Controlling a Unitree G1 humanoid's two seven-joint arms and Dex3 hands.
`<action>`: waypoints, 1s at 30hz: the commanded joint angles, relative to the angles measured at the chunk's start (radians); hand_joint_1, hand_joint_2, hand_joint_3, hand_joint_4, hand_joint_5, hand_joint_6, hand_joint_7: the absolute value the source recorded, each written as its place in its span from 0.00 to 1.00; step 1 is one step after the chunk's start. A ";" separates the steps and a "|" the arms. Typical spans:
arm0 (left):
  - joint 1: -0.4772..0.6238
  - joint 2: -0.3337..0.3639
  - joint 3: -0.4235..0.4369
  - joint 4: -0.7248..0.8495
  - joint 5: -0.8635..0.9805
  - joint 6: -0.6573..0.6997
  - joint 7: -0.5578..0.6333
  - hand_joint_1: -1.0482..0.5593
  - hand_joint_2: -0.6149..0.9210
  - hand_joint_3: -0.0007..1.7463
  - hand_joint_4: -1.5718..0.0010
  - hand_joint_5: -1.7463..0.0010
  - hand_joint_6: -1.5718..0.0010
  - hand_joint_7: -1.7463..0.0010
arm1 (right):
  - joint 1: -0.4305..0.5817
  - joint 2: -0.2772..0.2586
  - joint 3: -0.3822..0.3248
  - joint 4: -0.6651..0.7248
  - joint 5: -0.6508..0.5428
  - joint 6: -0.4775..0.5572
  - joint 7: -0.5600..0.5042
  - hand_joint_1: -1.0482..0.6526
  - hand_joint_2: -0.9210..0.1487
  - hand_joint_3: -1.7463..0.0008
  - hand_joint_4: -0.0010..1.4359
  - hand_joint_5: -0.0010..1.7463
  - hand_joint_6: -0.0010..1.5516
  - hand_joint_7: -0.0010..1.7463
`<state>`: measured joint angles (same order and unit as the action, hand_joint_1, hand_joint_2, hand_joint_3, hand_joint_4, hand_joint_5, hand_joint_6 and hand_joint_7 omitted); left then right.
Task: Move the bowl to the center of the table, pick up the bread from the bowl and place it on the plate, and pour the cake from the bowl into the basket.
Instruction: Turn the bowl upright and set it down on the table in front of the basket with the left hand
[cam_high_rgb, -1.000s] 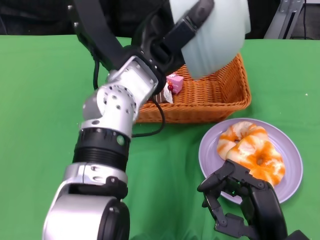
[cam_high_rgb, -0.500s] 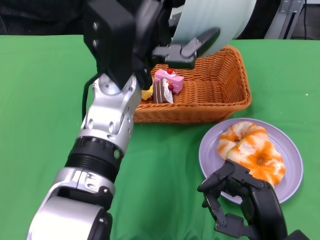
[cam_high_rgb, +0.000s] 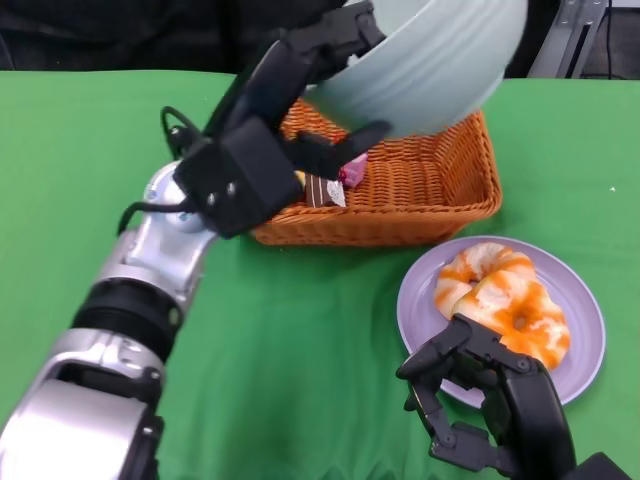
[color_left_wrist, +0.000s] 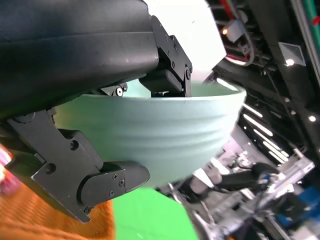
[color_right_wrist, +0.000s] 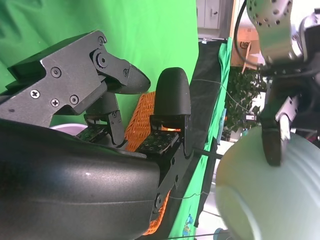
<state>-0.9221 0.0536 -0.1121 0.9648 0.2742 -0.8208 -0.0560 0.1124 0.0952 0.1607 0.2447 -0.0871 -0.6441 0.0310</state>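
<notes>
My left hand (cam_high_rgb: 275, 120) grips the pale green bowl (cam_high_rgb: 425, 65) by its rim and holds it in the air over the wicker basket (cam_high_rgb: 420, 195). The bowl (color_left_wrist: 155, 145) fills the left wrist view, and the bowl (color_right_wrist: 270, 190) also shows in the right wrist view. A pink and brown cake (cam_high_rgb: 335, 180) lies inside the basket, partly hidden by my left hand. The orange-glazed bread (cam_high_rgb: 505, 300) rests on the lilac plate (cam_high_rgb: 580, 290). My right hand (cam_high_rgb: 490, 405) hovers at the plate's near edge with its fingers closed, holding nothing.
Green cloth (cam_high_rgb: 320, 360) covers the table. The basket stands at the back centre, with the plate just in front of it to the right. Dark equipment shows beyond the table's far edge.
My left hand has turned the bowl from steeply tipped back toward level above the basket, and the arm has swung leftward. The cake stays in the basket. The right hand has not moved.
</notes>
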 joint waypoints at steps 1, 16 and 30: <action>-0.022 0.074 -0.028 0.010 0.123 -0.093 0.165 0.62 0.78 0.60 0.59 0.00 0.58 0.15 | -0.008 -0.006 -0.007 -0.016 0.008 0.004 -0.003 0.55 0.30 0.49 0.52 0.87 0.46 0.72; 0.018 0.306 -0.160 0.017 0.525 -0.233 0.778 0.62 0.74 0.71 0.58 0.01 0.58 0.13 | -0.013 -0.005 -0.006 -0.042 0.004 0.045 -0.005 0.55 0.34 0.45 0.51 0.87 0.46 0.72; 0.162 0.493 -0.291 -0.056 0.748 -0.254 1.153 0.65 0.72 0.66 0.52 0.08 0.57 0.14 | -0.013 -0.008 -0.004 -0.055 0.019 0.059 0.007 0.55 0.33 0.45 0.50 0.87 0.45 0.72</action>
<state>-0.7663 0.5119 -0.3948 0.9287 1.0129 -1.0619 1.0515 0.0996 0.0946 0.1613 0.2043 -0.0834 -0.5889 0.0361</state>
